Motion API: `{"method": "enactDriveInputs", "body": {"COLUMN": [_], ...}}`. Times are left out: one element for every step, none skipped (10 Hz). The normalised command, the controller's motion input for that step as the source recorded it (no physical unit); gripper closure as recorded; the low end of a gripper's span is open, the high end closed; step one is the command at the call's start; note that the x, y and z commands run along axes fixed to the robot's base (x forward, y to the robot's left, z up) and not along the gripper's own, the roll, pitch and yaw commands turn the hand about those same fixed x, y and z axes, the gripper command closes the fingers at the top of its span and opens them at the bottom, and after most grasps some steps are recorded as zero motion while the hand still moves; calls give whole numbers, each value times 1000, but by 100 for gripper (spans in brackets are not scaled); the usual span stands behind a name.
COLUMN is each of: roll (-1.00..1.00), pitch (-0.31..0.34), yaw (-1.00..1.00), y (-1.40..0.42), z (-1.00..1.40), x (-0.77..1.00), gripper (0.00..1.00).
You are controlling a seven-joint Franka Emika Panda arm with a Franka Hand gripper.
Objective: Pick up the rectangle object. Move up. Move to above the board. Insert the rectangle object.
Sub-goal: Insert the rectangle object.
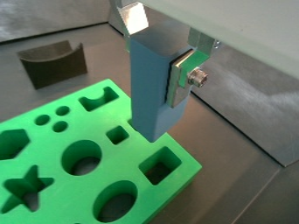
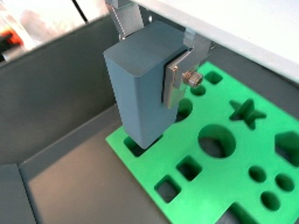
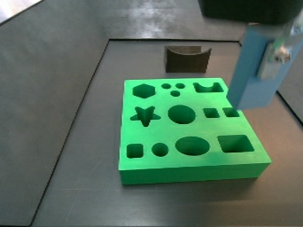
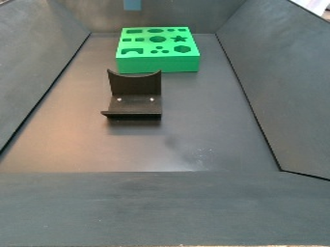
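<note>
The board (image 3: pixel 190 129) lies flat on the table (image 3: pixel 71 151), cut-outs facing up. Above its edge hangs the rectangle object (image 1: pixel 152 83), upright, clamped between the gripper's (image 1: pixel 158 52) silver fingers (image 1: pixel 184 74), which are closed tight on its upper part. In a wrist view its lower end sits over a square hole at the board's rim (image 2: pixel 138 147). My read: keep the block vertical, square it to the hole's sides, then descend slowly without loosening.

Dark brown block with curved notch (image 3: pixel 185 58) standing on dark floor (image 4: pixel 194 135), grey walls (image 4: pixel 52 68) around
</note>
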Motion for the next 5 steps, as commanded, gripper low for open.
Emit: {"method": "enactDriveInputs", "body": {"roll": [244, 233, 154, 236, 187], "pitch": [16, 41, 93, 100, 101], "yaw": [-63, -54, -66, -151, -166], "y": [-329, -286, -106, -37, 0], "z": [-414, -331, -211, -363, -303], "x": [503, 451, 414, 271, 226], "gripper": [100, 100, 100, 100, 100]}}
